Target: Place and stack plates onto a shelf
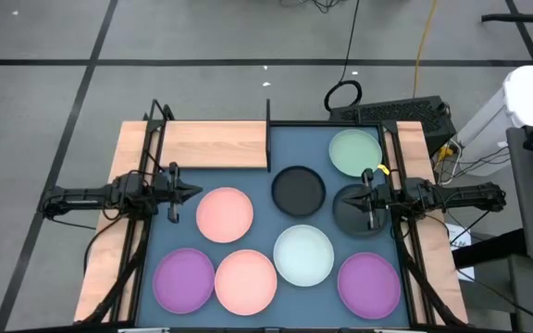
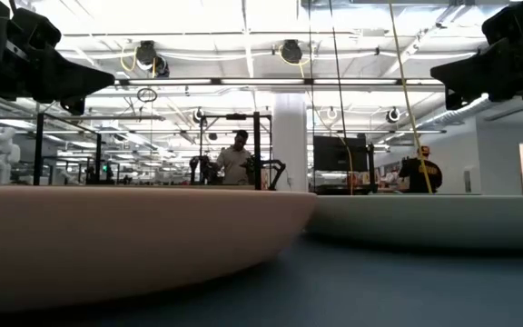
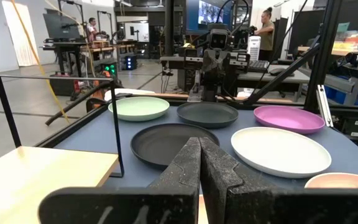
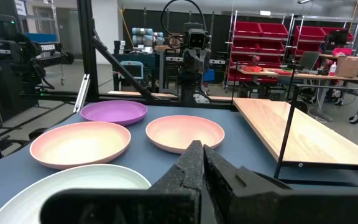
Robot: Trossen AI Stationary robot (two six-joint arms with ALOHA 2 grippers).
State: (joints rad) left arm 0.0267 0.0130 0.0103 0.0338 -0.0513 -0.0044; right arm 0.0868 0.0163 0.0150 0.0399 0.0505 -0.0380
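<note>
Eight plates lie flat on the blue-grey mat (image 1: 266,222): pale green (image 1: 354,152), two black (image 1: 299,190) (image 1: 357,215), two pink (image 1: 224,214) (image 1: 245,281), pale blue-white (image 1: 303,254), two purple (image 1: 184,279) (image 1: 369,284). The wooden shelf (image 1: 211,145) sits at the mat's far left, and its board bears nothing. My left gripper (image 1: 194,191) (image 3: 201,149) is shut, raised at the mat's left edge beside a pink plate. My right gripper (image 1: 348,196) (image 4: 201,152) is shut, raised over the right black plate.
Black frame posts (image 1: 268,134) stand at the shelf's corners. Arm mounts and rails run along both table sides (image 1: 405,231). A keyboard and cables (image 1: 405,113) lie beyond the far edge. People stand in the room behind, far from the table.
</note>
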